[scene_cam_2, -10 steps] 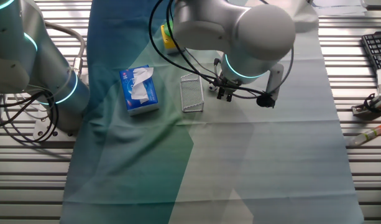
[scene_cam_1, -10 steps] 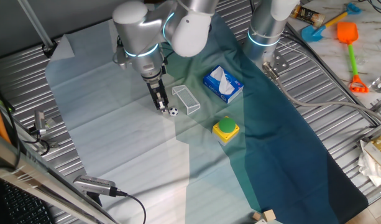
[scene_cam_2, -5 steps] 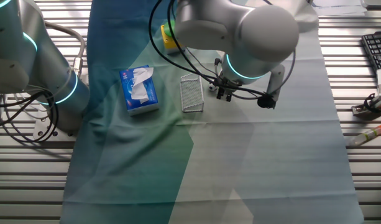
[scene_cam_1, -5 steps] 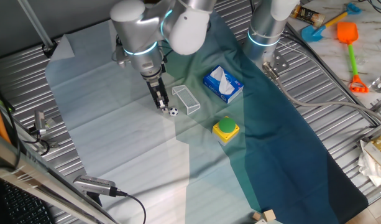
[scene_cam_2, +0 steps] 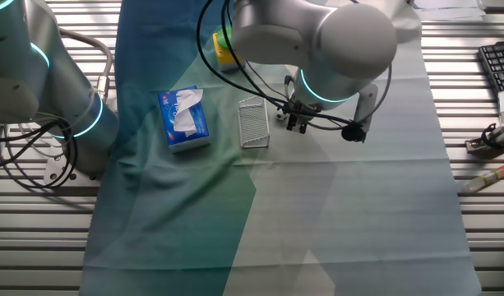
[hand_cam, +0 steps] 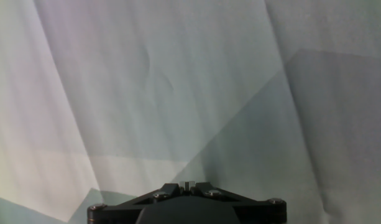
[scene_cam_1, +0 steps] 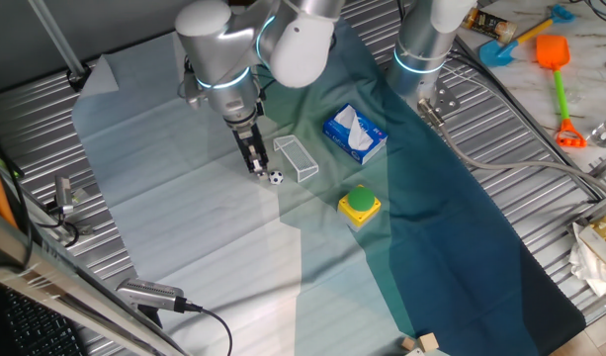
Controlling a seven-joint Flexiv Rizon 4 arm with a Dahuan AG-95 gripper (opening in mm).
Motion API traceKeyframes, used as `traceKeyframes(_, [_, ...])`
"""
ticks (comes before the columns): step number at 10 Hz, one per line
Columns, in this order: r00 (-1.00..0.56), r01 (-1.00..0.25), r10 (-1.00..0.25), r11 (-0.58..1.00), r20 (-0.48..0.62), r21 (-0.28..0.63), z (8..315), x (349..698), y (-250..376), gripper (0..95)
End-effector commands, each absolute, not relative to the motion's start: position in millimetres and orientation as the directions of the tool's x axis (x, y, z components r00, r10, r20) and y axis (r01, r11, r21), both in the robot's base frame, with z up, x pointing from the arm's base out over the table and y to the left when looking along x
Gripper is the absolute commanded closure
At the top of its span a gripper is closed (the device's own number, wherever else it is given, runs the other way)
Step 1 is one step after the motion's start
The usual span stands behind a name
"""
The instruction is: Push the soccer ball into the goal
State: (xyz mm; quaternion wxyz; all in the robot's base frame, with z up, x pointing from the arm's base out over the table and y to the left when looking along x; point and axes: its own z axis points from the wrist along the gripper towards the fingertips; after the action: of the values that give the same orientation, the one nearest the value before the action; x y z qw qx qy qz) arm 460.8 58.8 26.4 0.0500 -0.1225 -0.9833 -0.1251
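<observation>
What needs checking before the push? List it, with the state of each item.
1. Soccer ball lies free on the cloth beside the goal, not yet inside: ok.
2. Gripper is down near the cloth, just beside the ball: ok.
3. Fingers together for pushing, per the hand view: ok.
4. Contact between fingertips and ball: cannot tell.
5. Which side of the goal is open: cannot tell.
6. Tissue pack and green button lie clear of the gap between ball and goal: ok.

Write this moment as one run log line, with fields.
phase: pre-push | pincer: shut, low beside soccer ball | ball: outside goal, close to it | goal: on cloth
</observation>
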Motion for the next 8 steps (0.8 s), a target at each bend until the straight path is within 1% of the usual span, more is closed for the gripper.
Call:
traceKeyframes(1, [-0.966,0.254,0.232,0.940,0.116,0.229,27.2,459.3,58.6,95.0])
traceKeyframes(8, [-0.965,0.254,0.234,0.948,0.121,0.194,27.2,459.3,58.6,95.0])
